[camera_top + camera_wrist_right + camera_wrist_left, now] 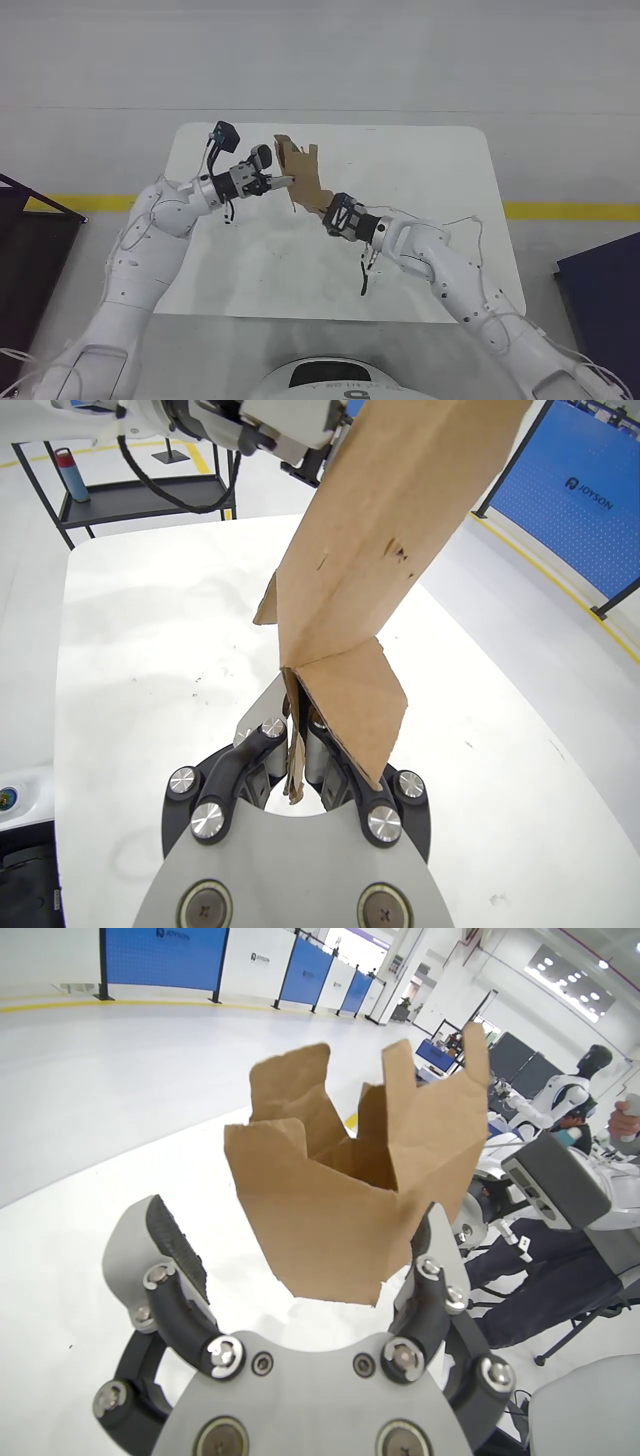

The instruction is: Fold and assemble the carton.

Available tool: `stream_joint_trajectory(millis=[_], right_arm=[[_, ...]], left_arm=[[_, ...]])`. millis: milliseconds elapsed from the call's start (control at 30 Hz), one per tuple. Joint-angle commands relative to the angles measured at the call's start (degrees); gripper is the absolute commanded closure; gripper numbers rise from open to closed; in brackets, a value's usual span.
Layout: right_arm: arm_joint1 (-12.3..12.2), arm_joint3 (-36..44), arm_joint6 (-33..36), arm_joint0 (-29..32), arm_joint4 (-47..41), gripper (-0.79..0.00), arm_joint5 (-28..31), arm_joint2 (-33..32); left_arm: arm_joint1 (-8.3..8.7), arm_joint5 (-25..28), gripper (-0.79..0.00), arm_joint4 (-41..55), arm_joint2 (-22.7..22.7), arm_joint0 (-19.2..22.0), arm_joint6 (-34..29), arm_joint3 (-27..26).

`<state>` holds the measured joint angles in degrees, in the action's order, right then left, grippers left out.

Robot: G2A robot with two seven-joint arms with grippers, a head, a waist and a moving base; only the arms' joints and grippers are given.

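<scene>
Right claw (pixel 295 720) grips a flap of the carton (pixel 370 550) above the white table (pixel 420 270); left claw (pixel 295 1218) gapes wide beside it.

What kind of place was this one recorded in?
Probably a robot test hall or factory floor: blue partition panels, yellow floor lines, and another humanoid robot beyond the table.

Plain brown carton (pixel 300 172), white table (pixel 250 270), yellow stripe (pixel 570 211) on grey floor (pixel 320 60).

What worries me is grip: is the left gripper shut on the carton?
No, the left gripper is wide open, jaws not clamping the carton.
</scene>
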<state>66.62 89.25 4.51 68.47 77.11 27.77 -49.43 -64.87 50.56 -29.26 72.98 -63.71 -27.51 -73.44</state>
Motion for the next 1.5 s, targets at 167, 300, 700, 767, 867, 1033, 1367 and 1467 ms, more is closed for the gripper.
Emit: stream_joint_trajectory(millis=[167, 300, 700, 767, 867, 1033, 1367, 1467], right_arm=[[0.6, -1.5, 0.2, -1.3, 0.5, 0.000, 0.8, 1.2], [1.1, -2.6, 0.5, -2.1, -0.5, 0.000, 1.1, 1.8], [2.3, -5.5, 0.6, -4.5, -3.8, 0.000, 2.8, 3.0], [2.4, -6.2, 0.4, -4.8, -4.1, 0.000, 3.0, 3.0], [2.6, -6.8, 0.2, -5.3, -4.4, 0.000, 3.2, 3.1], [3.0, -8.3, -0.4, -6.0, -5.6, 0.000, 3.8, 3.2], [3.9, -10.9, -1.5, -7.3, -6.5, 0.000, 4.6, 4.0], [4.1, -11.3, -1.8, -7.4, -6.7, 0.000, 4.8, 3.9]], left_arm=[[0.07, 1.5, -0.785, 2.2, -1.7, 1.0, -1.3, -0.1], [0.28, 3.2, -0.785, 3.3, -2.7, 1.3, -3.3, -0.2], [0.93, 4.6, -0.379, 4.8, -4.6, 1.7, -6.0, -1.3], [1.03, 5.0, -0.191, 4.9, -4.8, 1.8, -6.1, -1.4], [1.19, 5.5, 0.000, 5.1, -5.1, 1.9, -6.2, -1.4], [1.46, 6.0, 0.000, 5.2, -5.3, 2.3, -5.9, -1.5], [1.96, 6.1, 0.000, 5.0, -5.3, 2.2, -4.5, -1.5], [2.10, 6.0, 0.000, 4.8, -5.3, 2.2, -3.8, -1.8]])
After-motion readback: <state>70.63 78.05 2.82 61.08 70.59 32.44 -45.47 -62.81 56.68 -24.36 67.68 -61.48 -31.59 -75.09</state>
